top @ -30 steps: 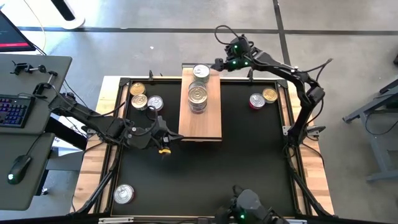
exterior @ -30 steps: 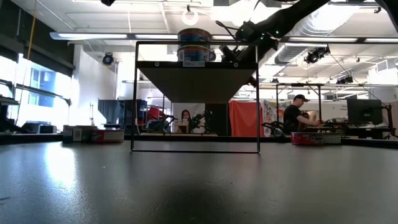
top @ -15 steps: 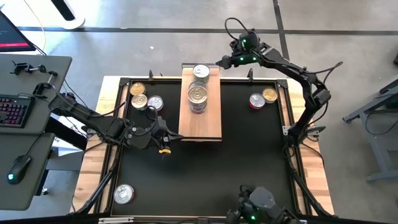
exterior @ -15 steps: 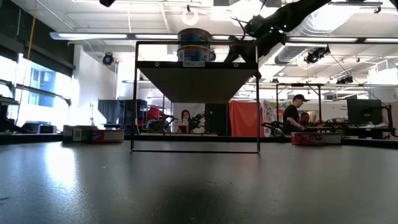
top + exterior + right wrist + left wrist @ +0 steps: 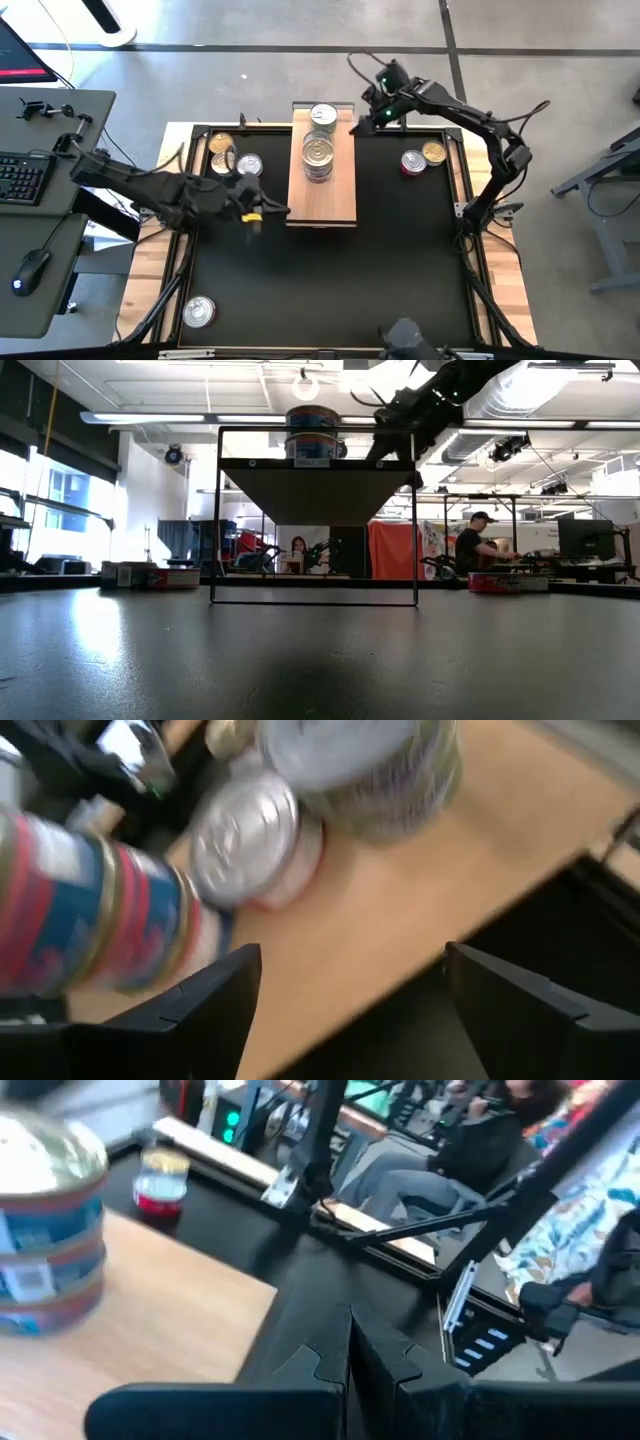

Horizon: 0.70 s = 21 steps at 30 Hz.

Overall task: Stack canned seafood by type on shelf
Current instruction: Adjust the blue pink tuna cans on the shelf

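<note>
Above the shelf's (image 5: 322, 165) far right corner, the right gripper (image 5: 366, 121) hangs with jaws spread wide, holding nothing. Two stacks of canned seafood (image 5: 319, 143) sit on the plank. At its left edge, the left gripper (image 5: 268, 209) reaches in, fingers pressed together, empty.

Grey concrete floor (image 5: 250, 40), desk w/ keyboard (image 5: 20, 175) & mouse (image 5: 30, 268), ceiling strip lights (image 5: 150, 418).

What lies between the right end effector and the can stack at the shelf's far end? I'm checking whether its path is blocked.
Nothing: in the high view only bare shelf separates the open right end effector from that can stack.
</note>
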Each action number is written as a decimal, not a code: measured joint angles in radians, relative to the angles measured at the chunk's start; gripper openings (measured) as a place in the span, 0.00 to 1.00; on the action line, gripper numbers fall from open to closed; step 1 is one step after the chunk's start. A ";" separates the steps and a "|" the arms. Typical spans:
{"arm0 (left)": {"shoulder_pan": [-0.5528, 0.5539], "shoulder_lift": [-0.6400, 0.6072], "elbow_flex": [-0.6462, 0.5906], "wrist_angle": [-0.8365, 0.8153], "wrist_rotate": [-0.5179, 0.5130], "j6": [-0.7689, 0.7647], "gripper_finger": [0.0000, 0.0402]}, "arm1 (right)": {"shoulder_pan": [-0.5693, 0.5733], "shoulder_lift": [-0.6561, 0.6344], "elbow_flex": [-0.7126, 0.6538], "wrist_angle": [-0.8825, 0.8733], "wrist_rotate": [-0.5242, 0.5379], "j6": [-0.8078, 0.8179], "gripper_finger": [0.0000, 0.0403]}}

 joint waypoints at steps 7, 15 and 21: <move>0.019 -0.117 0.002 -0.113 -0.001 0.112 0.00 | 0.030 -0.030 -0.008 -0.175 0.135 -0.047 0.76; 0.025 -0.148 0.002 -0.159 -0.086 0.184 0.00 | 0.053 -0.181 -0.159 -0.237 0.268 0.039 0.76; 0.065 -0.089 0.002 -0.147 -0.114 0.219 0.00 | 0.143 -0.347 -0.445 -0.132 0.264 0.199 0.76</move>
